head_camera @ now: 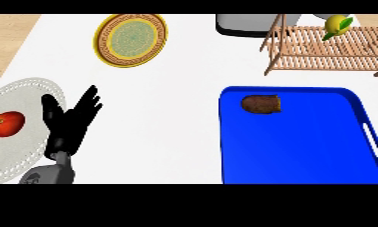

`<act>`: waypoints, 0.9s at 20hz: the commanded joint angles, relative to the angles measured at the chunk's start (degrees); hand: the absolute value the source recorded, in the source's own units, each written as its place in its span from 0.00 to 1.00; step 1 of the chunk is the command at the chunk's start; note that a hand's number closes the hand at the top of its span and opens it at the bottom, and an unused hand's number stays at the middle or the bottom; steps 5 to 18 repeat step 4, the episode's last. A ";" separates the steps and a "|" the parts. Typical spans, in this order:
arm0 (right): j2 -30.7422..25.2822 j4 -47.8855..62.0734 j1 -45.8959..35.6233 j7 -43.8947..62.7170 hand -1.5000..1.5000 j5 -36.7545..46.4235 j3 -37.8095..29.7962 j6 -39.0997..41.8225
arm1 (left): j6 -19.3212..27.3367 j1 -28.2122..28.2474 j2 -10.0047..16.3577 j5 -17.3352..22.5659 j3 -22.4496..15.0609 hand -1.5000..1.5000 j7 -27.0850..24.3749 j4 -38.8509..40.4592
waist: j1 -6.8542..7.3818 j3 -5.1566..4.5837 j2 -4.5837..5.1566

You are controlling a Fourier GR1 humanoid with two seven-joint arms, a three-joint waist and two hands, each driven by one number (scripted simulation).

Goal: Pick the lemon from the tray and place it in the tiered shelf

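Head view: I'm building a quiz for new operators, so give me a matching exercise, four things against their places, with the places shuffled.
Things:
1 lemon
2 brown lump
3 red fruit
4 left hand

Places:
A on the blue tray
B on the wooden tiered shelf
C on the white lacy plate
D lower left, open, fingers up

Pairs: 1-B, 2-A, 3-C, 4-D.

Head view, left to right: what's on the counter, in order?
tomato → left hand, open and resting → yellow plate → brown item on the blue tray → lemon at the tiered shelf
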 commanded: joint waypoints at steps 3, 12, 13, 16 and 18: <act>-6.92 2.63 6.84 -3.64 0.00 -2.88 -3.12 9.41 | -0.18 1.37 -0.25 0.39 -0.78 0.50 2.88 -2.55 | 0.11 0.03 0.07; -6.74 3.11 6.73 -3.54 0.00 -3.91 -4.26 8.66 | -0.51 0.54 -0.01 -0.26 -0.90 0.50 1.78 -0.31 | 0.09 0.01 0.30; -6.74 3.11 6.73 -3.54 0.00 -3.91 -4.26 8.66 | -0.51 0.54 -0.01 -0.26 -0.90 0.50 1.78 -0.31 | 0.09 0.01 0.30; -6.74 3.11 6.73 -3.54 0.00 -3.91 -4.26 8.66 | -0.51 0.54 -0.01 -0.26 -0.90 0.50 1.78 -0.31 | 0.09 0.01 0.30; -6.74 3.11 6.73 -3.54 0.00 -3.91 -4.26 8.66 | -0.51 0.54 -0.01 -0.26 -0.90 0.50 1.78 -0.31 | 0.09 0.01 0.30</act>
